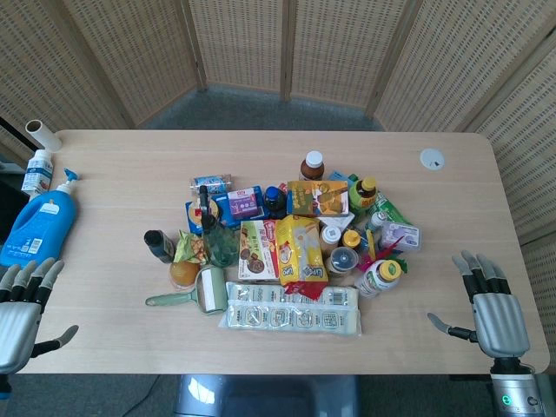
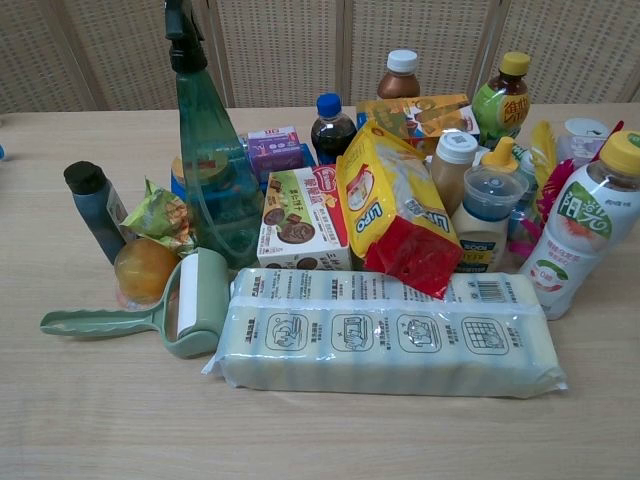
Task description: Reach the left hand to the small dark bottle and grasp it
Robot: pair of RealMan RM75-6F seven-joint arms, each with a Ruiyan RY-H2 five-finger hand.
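Observation:
The small dark bottle (image 1: 159,245) stands upright at the left edge of the pile, beside a green snack packet; the chest view shows the small dark bottle (image 2: 96,211) at the left with a black cap. My left hand (image 1: 21,310) hovers at the table's near left edge, fingers spread, holding nothing, well to the left of the bottle. My right hand (image 1: 491,306) hovers at the near right edge, fingers apart and empty. Neither hand shows in the chest view.
A green lint roller (image 1: 198,294) and an orange ball (image 2: 145,269) lie just in front of the bottle. A green spray bottle (image 2: 207,160) stands to its right. A blue detergent bottle (image 1: 42,221) lies beyond my left hand. A long wipes pack (image 1: 291,308) fronts the pile.

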